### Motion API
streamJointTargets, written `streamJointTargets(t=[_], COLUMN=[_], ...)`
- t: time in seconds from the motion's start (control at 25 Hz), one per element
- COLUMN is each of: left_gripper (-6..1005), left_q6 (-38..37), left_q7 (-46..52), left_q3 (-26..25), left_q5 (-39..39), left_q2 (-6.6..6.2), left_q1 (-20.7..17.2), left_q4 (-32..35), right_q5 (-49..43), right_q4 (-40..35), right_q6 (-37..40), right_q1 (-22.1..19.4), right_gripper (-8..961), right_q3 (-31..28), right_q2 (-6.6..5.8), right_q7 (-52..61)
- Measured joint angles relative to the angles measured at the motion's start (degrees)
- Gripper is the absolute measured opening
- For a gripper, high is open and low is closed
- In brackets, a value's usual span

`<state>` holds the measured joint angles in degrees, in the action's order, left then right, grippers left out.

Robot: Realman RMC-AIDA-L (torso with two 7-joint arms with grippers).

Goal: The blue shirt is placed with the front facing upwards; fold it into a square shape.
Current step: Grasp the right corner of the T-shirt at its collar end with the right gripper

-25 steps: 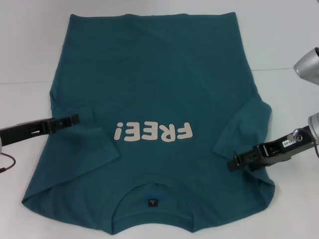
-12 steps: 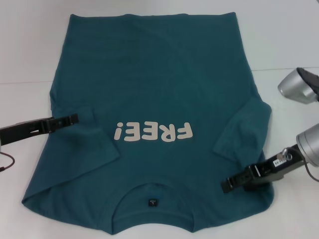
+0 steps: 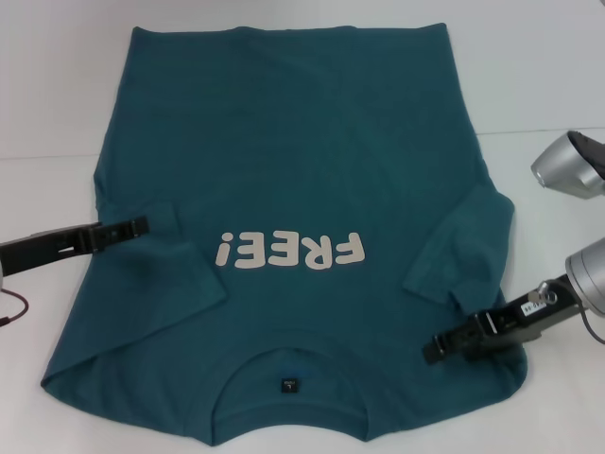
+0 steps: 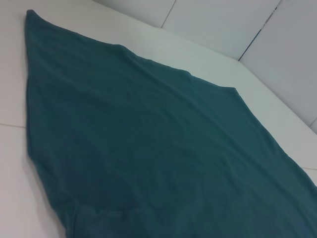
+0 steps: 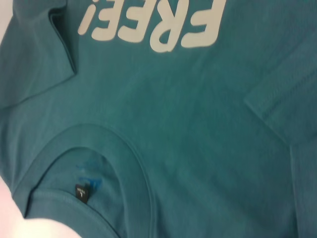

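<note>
The blue shirt (image 3: pixel 293 142) lies flat on the white table, front up, collar toward me, with the cream "FREE!" lettering (image 3: pixel 290 251) across it. Both short sleeves are folded inward over the body: one (image 3: pixel 180 274) on the left, one (image 3: pixel 463 246) on the right. The small dark neck label (image 3: pixel 288 385) shows inside the collar. My left gripper (image 3: pixel 142 226) reaches in over the left sleeve's upper edge. My right gripper (image 3: pixel 433 350) touches the shirt's right shoulder area, below the folded sleeve. The right wrist view shows the lettering (image 5: pixel 158 25) and the label (image 5: pixel 82 193). The left wrist view shows plain teal cloth (image 4: pixel 148 148) and the white table around it.
The white table (image 3: pixel 529 76) surrounds the shirt, with bare strips at both sides and beyond the hem. A faint seam line (image 3: pixel 529 130) crosses the table on the right. A thin cable (image 3: pixel 11 307) hangs off my left arm near the table's left edge.
My right gripper has moved from the folded right sleeve toward me and a little left, onto the shoulder area. The left arm has not moved; the shirt's right shoulder edge has shifted a little.
</note>
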<state>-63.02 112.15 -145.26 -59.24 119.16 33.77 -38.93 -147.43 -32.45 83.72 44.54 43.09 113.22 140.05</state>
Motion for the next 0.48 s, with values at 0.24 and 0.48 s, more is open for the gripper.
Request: streamJointTargets(t=[0.24, 0.48], left_gripper=[876, 875], left_q6=[0.01, 0.09], left_q7=[0.14, 0.1], left_q3=[0.07, 0.07], left_q5=[0.0, 0.0], left_q2=[0.02, 0.02], left_q1=[-0.03, -0.19], left_q4=[0.0, 0.0], right_q5=[2.91, 4.3], right_q4=[-3.27, -6.38], right_q6=[2.71, 5.65], right_q1=[0.25, -0.1], right_gripper=[908, 907], right_q3=[-0.17, -1.96], right_q2=[-0.6, -0.8], right_q7=[0.52, 1.01])
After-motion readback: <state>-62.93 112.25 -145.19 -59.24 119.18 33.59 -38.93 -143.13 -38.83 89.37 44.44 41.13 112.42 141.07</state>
